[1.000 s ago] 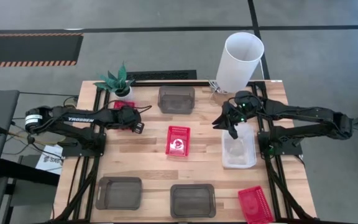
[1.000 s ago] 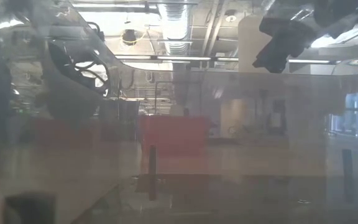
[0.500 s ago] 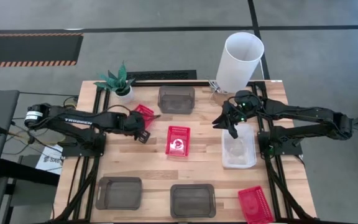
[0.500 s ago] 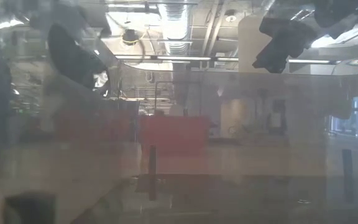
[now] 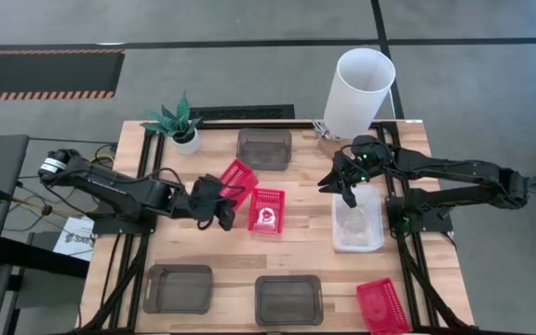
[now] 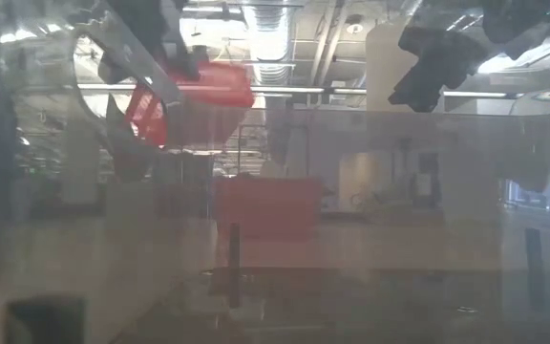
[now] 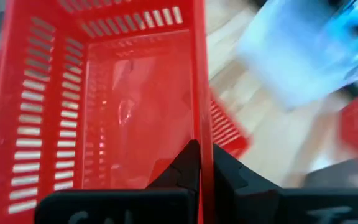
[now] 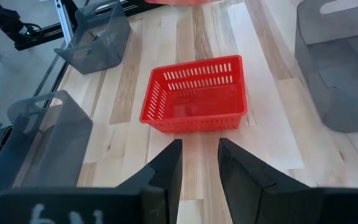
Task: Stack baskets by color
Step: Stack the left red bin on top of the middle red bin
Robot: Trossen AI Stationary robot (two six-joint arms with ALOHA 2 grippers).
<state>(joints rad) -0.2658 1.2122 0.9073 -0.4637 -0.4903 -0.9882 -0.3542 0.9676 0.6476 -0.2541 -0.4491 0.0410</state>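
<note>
Here, a red mesh basket (image 5: 236,177) is gripped by the left gripper (image 5: 223,197), whose fingers are closed tight on one of its long walls (image 7: 199,93), and it is held tilted in the air just beside the red basket at the table's centre (image 5: 267,209). Its walls are of slotted plastic with a smooth, glossy floor; the shape is a shallow rectangle. A second earlier it stood on the table beside the potted plant (image 5: 177,121); it has since been brought toward the centre basket. The right gripper (image 5: 346,189), its fingers partly apart and empty, is poised over the clear basket (image 5: 357,226), unchanged. Smoky grey translucent baskets are seen beyond the centre basket (image 5: 264,147) and along the near edge (image 5: 178,288) (image 5: 288,299), with a third red basket (image 5: 382,306) beside them.
</note>
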